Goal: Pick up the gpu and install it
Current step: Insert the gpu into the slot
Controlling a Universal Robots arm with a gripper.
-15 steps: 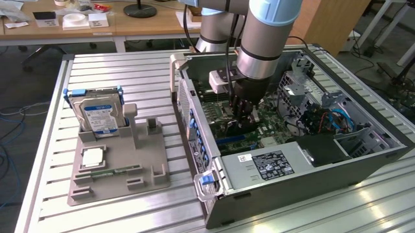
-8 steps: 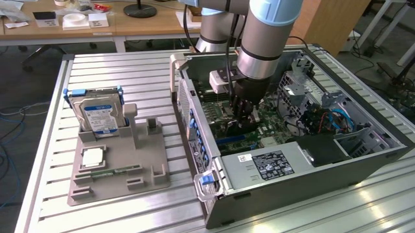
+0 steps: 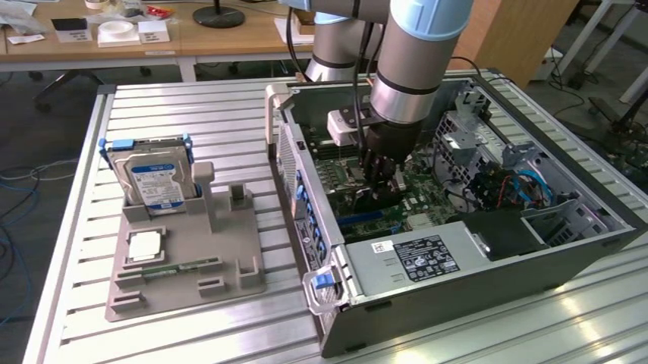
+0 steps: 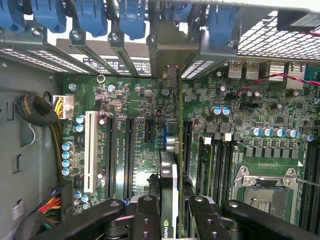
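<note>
One gripper (image 4: 172, 216), clenched on the gpu (image 4: 169, 172), holds the card edge-on inside the open computer case (image 3: 476, 265), just over the motherboard (image 4: 240, 125) and its expansion slots (image 4: 111, 155), well to the exterior view's right of the hard drive (image 3: 154, 178). We judge misalignment the danger: a tilted card could miss its slot or snag its bracket on the blue rear latches (image 4: 130, 17). Room is tight, with memory slots (image 4: 206, 160) just beside and the case wall near.
</note>
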